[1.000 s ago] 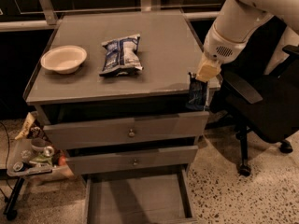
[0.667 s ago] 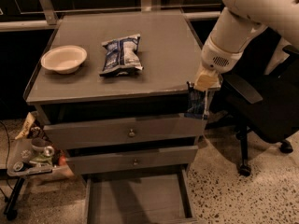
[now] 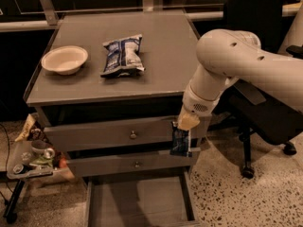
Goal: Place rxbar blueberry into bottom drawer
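My gripper (image 3: 181, 135) hangs from the white arm in front of the cabinet's right side, at the height of the two upper drawers. It is shut on the rxbar blueberry (image 3: 180, 143), a small dark blue wrapper that hangs upright below the fingers. The bottom drawer (image 3: 137, 200) is pulled out at the floor, a wide shallow grey tray, below and left of the bar.
A blue-and-white chip bag (image 3: 122, 56) and a pale bowl (image 3: 64, 59) lie on the cabinet top (image 3: 165, 46). Two upper drawers with round knobs (image 3: 133, 135) are closed. A black office chair (image 3: 265, 112) stands at right. A small cart with clutter (image 3: 31, 160) stands at left.
The arm has swung lower and forward, carrying the bar from the cabinet's top right corner down in front of the upper drawers.
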### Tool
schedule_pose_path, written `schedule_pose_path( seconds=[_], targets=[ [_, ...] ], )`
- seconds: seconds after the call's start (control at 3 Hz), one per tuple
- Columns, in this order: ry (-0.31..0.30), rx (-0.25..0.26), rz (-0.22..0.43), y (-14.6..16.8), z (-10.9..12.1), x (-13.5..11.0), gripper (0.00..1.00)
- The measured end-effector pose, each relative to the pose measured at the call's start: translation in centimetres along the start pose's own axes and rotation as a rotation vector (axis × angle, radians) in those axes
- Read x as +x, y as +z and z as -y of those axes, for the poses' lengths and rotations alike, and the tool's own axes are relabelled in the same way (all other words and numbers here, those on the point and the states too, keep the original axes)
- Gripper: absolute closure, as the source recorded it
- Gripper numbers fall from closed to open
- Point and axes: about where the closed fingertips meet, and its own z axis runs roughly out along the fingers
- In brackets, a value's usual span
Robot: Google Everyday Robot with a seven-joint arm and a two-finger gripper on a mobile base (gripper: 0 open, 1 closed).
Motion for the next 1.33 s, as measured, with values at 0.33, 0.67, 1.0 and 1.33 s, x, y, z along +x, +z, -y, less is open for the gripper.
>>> schedule_pose_path(
  seconds=[0.33,0.67,1.0,1.33],
  targets=[
    [0.000,0.000,0.000,0.0,0.0,0.0,1.00],
    [0.024,-0.036,0.025,1.9,-0.8,0.3,1.00],
    [0.097,-0.094,0.090,6.9,-3.0,1.0,1.00],
    [0.164,-0.129,0.141,12.1,-3.7,1.5,1.00]
  ],
)
